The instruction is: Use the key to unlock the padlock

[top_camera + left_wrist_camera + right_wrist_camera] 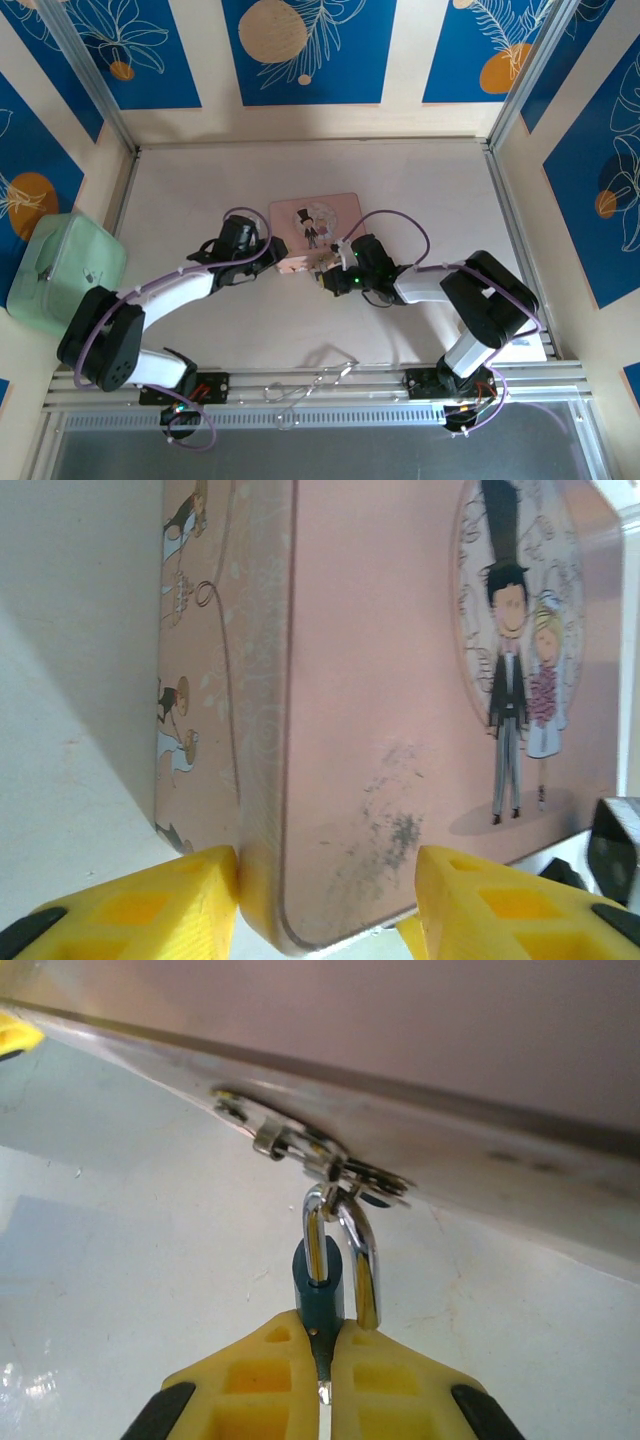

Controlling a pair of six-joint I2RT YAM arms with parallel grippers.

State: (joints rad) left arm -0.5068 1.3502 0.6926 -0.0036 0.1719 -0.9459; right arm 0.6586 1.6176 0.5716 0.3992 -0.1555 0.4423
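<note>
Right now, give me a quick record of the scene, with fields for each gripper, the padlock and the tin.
left gripper: fingers straddle a corner of the pink tin; grip unclear
right gripper: shut on the padlock
padlock: blue body, shackle through the tin's hasp
pink tin: flat on the table, lid up

The padlock, tiny, with a dark blue body and a shiny silver shackle, sits just off the pink tin's side wall. Its shackle is threaded through the tin's metal hasp, and its body is pinched between the right pincer's yellow fingers.
</note>
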